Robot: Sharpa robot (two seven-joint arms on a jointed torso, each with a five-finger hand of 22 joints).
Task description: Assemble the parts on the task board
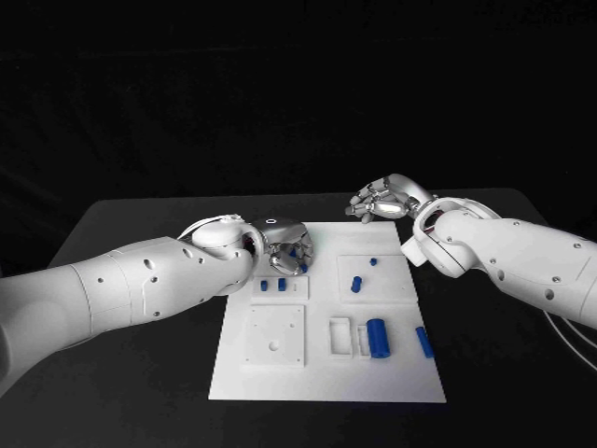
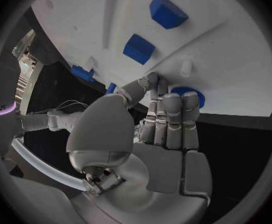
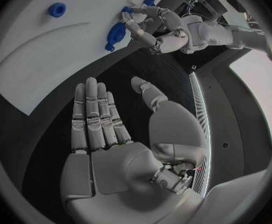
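Left robot hand (image 1: 288,245) over the far left corner of the white task board (image 1: 328,383), fingers (image 2: 173,115) straight and together, tips at a round blue part (image 2: 191,93), apparently gripping it. Right robot hand (image 1: 383,200) flat and empty above the black bench (image 1: 137,219) just past the board's far edge. Nearer on the board: a blue cylinder (image 1: 377,338), a slim blue peg (image 1: 423,342).

Task board (image 1: 328,373) in the middle of the table (image 1: 137,224). Left hand (image 1: 288,245) over the board's far left corner, perhaps touching a part (image 2: 187,95) there. Right hand (image 1: 383,200) beyond the far edge, off the board. Further parts (image 1: 377,338) near the front right.
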